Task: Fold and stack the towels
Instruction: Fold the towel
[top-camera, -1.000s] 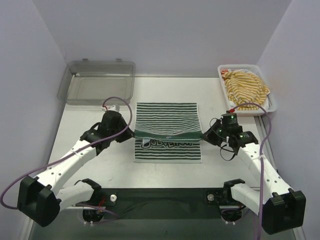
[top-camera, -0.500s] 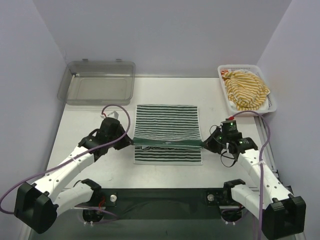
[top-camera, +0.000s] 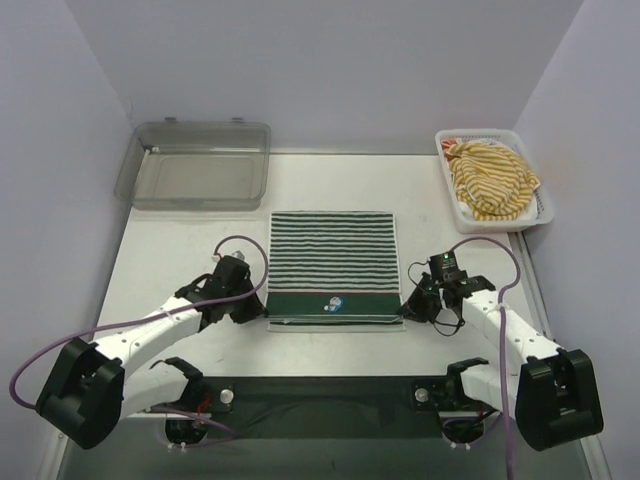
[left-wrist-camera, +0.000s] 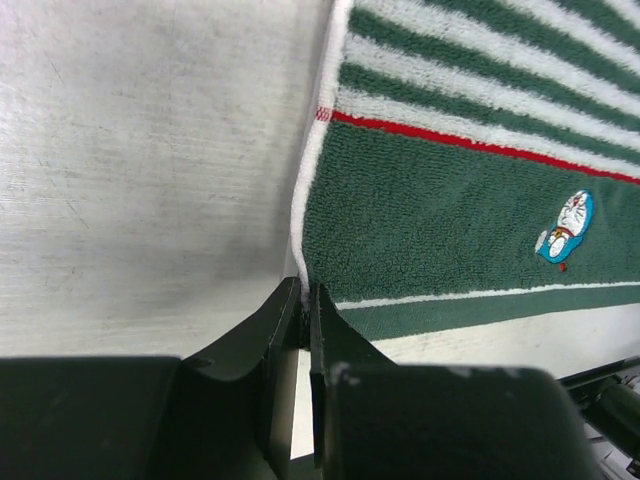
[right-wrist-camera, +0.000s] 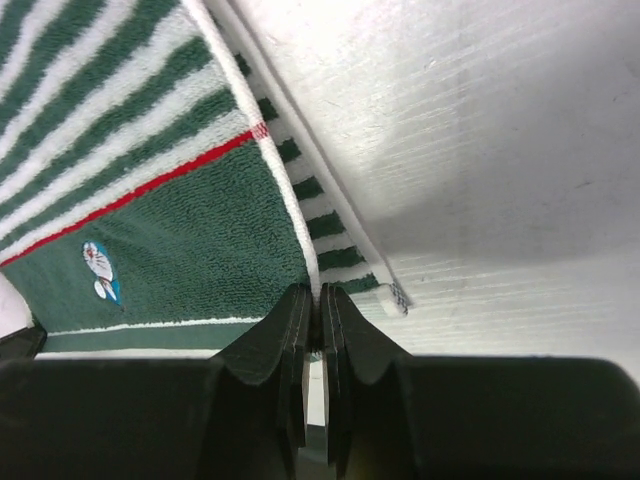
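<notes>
Left gripper (left-wrist-camera: 307, 296) pinches the near-left corner of the green striped towel (top-camera: 333, 250), right gripper (right-wrist-camera: 320, 298) pinches its near-right corner, both clamped on the top layer's edge. We see the towel doubled over, flat on the table (top-camera: 180, 250), cartoon patch (top-camera: 328, 306) up at its near edge. Yellow striped towel (top-camera: 490, 180) sits bunched in the far-right basket (top-camera: 478, 133).
</notes>
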